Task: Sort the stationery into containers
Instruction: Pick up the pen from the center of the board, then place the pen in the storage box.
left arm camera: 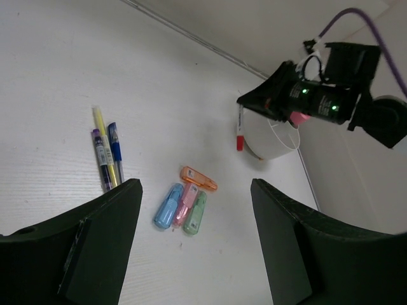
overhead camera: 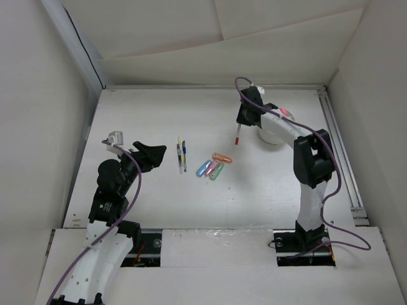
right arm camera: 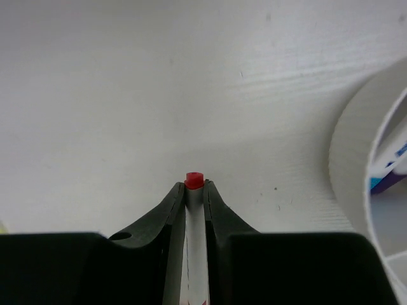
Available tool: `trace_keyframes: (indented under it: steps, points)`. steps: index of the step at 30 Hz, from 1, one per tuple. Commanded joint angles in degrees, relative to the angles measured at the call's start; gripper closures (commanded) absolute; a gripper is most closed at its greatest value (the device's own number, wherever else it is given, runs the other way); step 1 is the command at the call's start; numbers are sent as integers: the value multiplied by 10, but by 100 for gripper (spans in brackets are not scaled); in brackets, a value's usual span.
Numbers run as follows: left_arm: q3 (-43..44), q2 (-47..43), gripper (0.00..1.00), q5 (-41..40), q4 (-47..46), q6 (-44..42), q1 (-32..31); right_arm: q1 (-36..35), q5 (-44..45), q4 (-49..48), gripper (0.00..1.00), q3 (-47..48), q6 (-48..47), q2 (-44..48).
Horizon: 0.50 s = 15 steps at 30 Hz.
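Cup (left arm camera: 275, 138) with pink piece (left arm camera: 297, 118), perhaps

No word, brand, number or sign is legible in any view. The purple pen (left arm camera: 100, 155) and the blue pen (left arm camera: 115, 145) carry printed bands on their barrels, too small to read. The orange marker (left arm camera: 199, 178) and the pink marker (left arm camera: 184, 203) show pale label patches, with no characters resolved. The red-tipped white pen (right arm camera: 194, 248) bears faint red marks near the lower edge, undecipherable. Inside the white cup (right arm camera: 348, 159), a white-and-blue item (right arm camera: 395, 155) shows blue printing, blurred and cut off by the frame
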<state>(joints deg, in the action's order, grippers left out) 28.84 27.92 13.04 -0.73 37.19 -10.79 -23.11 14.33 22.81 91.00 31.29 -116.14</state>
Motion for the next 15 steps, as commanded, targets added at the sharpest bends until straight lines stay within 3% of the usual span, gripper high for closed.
trace_keyframes:
  steps: [1, 9, 15]
  points:
    - [-2, -6, 34, -2, -16, 0, -1, 34, 4, -14, 100, 58, -4, 57]
    - [-2, -6, 34, -2, -16, 0, -1, 77, 157, -85, 100, 99, -48, 93]
    - [-2, -1, 34, -2, -21, 0, -1, 77, 306, -134, 100, 152, -148, 47]
